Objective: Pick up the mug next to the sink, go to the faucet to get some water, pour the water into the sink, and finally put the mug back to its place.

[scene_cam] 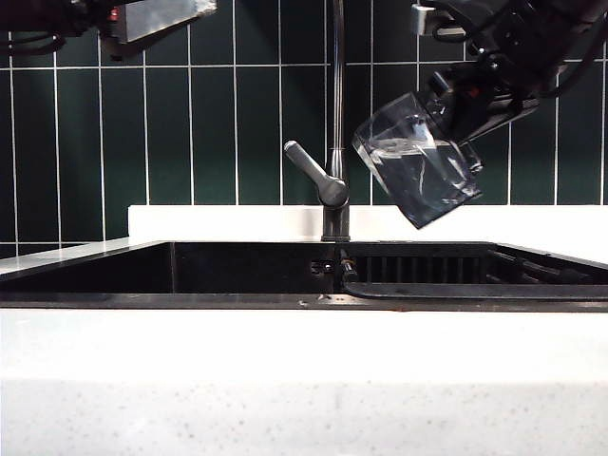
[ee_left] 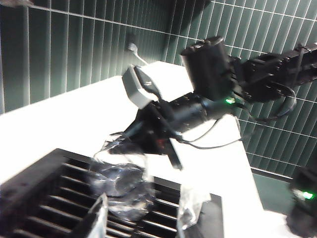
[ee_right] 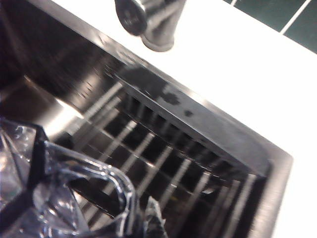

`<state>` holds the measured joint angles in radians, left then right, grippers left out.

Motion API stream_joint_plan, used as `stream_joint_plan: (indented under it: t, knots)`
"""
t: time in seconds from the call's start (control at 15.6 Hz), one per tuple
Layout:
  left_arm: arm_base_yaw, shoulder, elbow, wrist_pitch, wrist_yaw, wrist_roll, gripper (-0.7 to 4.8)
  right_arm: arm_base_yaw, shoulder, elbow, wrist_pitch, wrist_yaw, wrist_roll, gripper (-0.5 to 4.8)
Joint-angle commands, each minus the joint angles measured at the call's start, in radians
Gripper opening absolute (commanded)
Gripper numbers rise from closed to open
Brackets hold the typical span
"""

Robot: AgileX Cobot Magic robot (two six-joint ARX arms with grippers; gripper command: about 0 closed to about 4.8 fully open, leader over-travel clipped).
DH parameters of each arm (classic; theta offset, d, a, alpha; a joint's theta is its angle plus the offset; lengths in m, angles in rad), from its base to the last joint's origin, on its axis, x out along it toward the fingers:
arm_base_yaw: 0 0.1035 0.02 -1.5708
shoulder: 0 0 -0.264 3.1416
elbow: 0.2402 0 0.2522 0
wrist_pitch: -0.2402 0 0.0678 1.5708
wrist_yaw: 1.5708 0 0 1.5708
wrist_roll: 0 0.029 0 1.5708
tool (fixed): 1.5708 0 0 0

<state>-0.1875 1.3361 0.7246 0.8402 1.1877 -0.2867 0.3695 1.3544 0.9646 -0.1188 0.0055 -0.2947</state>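
Note:
The clear faceted mug [scene_cam: 418, 161] hangs tilted to the right of the faucet [scene_cam: 337, 104], above the sink [scene_cam: 237, 271], with a lot of water showing inside. My right gripper [scene_cam: 467, 106] is shut on its thin handle [ee_right: 106, 181]; in the right wrist view the gripper [ee_right: 136, 218] sits at that handle over the slatted rack. In the left wrist view the mug [ee_left: 121, 178] shows beyond my left gripper [ee_left: 143, 218], which stands open and holds nothing. My left arm [scene_cam: 152, 17] is high at the upper left, away from the mug.
The faucet's lever [scene_cam: 312, 169] sticks out to the left of the pipe. A dark slatted rack [scene_cam: 418, 271] fills the sink's right half. White speckled countertop [scene_cam: 304, 380] runs along the front and a white ledge [scene_cam: 218, 220] behind, under green tiles.

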Motion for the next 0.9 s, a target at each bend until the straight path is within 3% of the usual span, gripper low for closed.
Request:
stream_joint_plan:
  t: [0.06, 0.38, 0.9]
  knots:
    - [-0.006, -0.003, 0.000, -0.025, 0.010, -0.002, 1.78, 0.000, -0.034, 0.013, -0.009, 0.032, -0.076, -0.02]
    - [-0.006, -0.003, 0.000, -0.076, 0.003, 0.007, 1.78, 0.003, -0.061, 0.063, -0.158, 0.089, -0.182, -0.02]
    - [-0.006, -0.001, 0.000, -0.155, -0.024, 0.052, 1.75, 0.003, -0.067, 0.085, -0.303, 0.184, -0.242, -0.02]
